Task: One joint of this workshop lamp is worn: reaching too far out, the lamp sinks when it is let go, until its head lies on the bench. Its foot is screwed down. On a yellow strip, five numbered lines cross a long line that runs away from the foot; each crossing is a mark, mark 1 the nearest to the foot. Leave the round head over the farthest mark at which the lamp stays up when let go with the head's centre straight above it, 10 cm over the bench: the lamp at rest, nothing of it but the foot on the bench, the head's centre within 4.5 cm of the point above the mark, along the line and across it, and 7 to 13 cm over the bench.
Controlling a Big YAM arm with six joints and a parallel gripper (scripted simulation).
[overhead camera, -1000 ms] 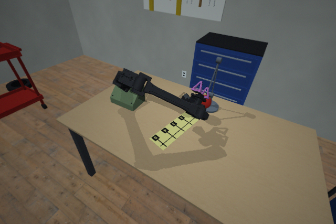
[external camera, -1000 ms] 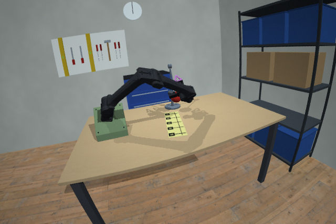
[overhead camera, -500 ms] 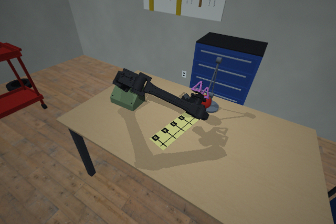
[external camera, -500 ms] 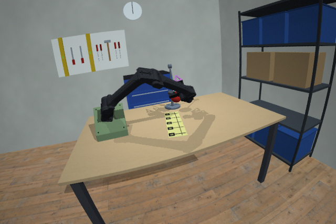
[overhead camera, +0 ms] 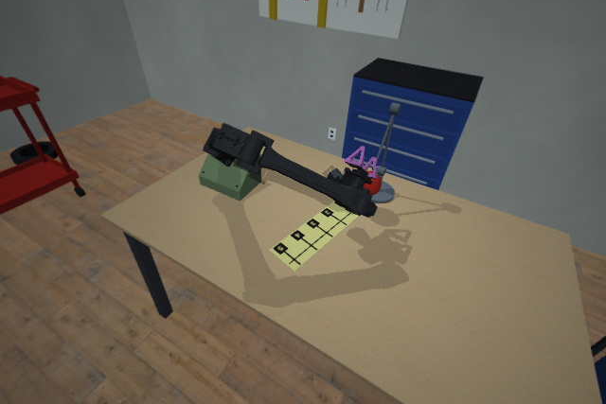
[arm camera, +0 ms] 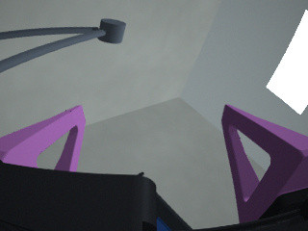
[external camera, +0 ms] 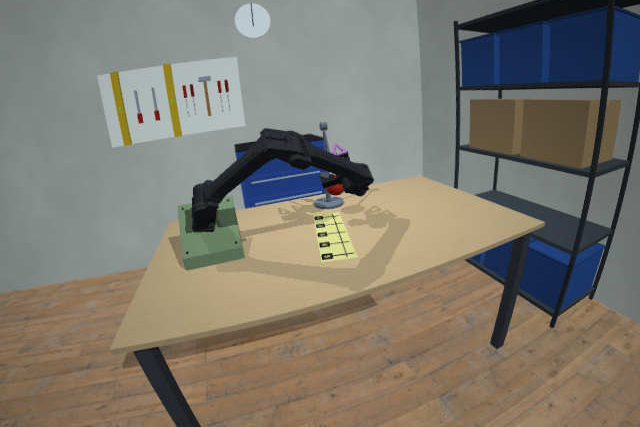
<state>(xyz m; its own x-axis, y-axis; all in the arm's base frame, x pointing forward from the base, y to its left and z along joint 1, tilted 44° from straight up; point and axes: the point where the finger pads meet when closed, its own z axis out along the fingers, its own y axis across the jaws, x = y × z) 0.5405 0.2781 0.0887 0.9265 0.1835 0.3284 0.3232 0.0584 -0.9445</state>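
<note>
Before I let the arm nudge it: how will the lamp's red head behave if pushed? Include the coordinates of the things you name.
The red head (overhead camera: 373, 184) (external camera: 335, 188) is round and hangs on the jointed lamp, so it would probably swing with the linkage rather than roll off. Its curved surface may slip off the open fingers. The lamp arm's rods look thin but stiff, so they'd likely pivot, not bend.

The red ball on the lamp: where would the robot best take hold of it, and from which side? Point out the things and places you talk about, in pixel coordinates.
Probably around its middle, coming from the side facing the yellow strip (overhead camera: 289, 256) (external camera: 348, 251), jaws level. The ball (overhead camera: 374, 184) (external camera: 336, 188) is round, so opposite sides should suit the jaws, and it hangs above the lamp's foot (overhead camera: 386, 194) (external camera: 328, 203), leaving room beneath.
</note>
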